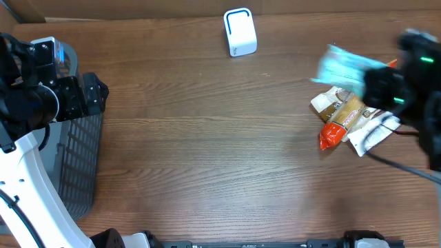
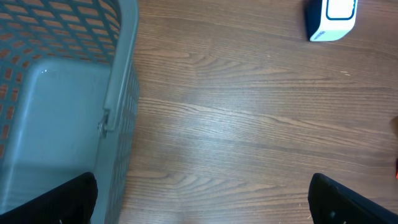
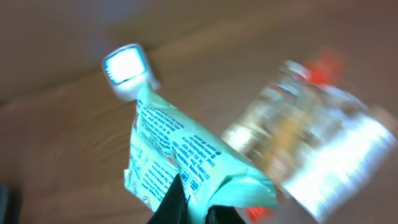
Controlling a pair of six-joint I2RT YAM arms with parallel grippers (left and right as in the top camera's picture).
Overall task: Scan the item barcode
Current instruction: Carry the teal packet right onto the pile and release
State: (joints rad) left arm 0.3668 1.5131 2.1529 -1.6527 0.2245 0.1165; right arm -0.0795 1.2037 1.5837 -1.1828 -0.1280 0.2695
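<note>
- The packet (image 3: 180, 155) is a soft, pale teal pouch, crinkled, with dark small print and a few little red marks across its face (too blurred to read).
- The right gripper (image 3: 198, 210) is clamped on the packet's lower end, its dark fingers (image 3: 171, 202) pinching the gathered film.
- From overhead the packet (image 1: 342, 67) is off the table (image 1: 207, 151), at the right side, above and just left of a pile of other packets (image 1: 348, 117).
- In the right wrist view its long axis runs from the fingers up and to the left, and its free top end points toward the white scanner (image 3: 127, 71).
- The scanner (image 1: 240, 32) stands at the far edge of the table, well apart from the packet.
- The left gripper (image 2: 202, 205) is spread wide and holds nothing, above the table beside the grey basket (image 2: 118, 93).
</note>
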